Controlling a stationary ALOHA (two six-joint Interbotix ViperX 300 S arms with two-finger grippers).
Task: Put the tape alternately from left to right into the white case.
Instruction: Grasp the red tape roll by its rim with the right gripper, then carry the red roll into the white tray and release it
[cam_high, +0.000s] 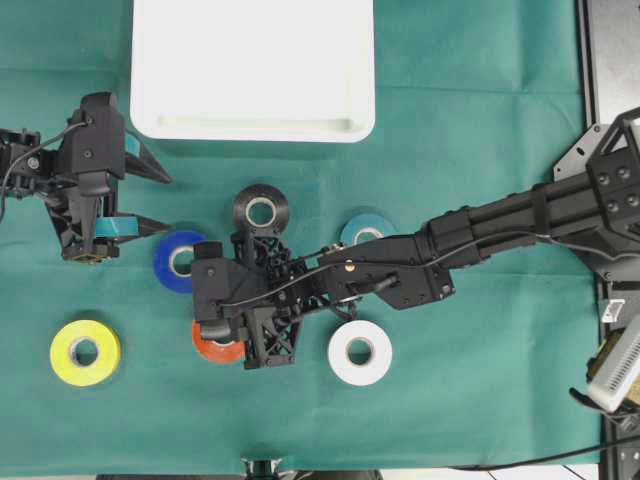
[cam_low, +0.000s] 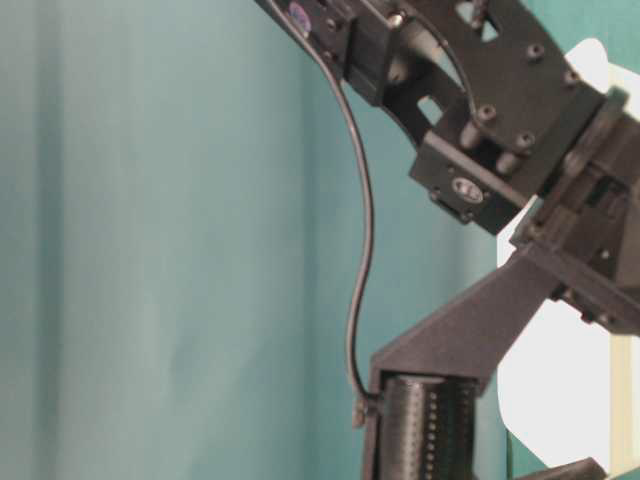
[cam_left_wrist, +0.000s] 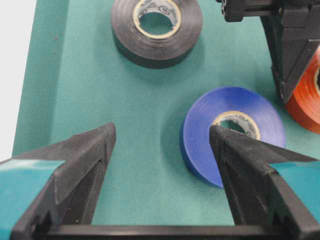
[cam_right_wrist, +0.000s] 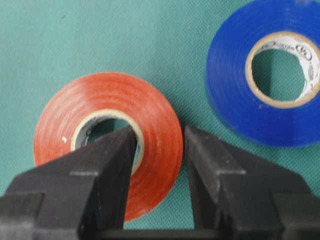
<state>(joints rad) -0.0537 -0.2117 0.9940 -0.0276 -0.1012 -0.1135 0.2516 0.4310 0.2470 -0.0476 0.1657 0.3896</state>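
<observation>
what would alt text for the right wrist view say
The right gripper pinches one wall of the orange tape roll, one finger inside its core, one outside. A blue tape roll lies flat on the green cloth.

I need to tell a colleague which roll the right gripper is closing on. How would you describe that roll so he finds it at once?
Start from the white case at the top of the green cloth and go down past the black roll. The right gripper is shut on the wall of the orange roll, beside the blue roll. It is the only orange one.

Six tape rolls (cam_high: 270, 270) on the counter (cam_high: 480, 380) before the white case (cam_high: 252, 70), right hand (cam_high: 222, 335) among them.
</observation>
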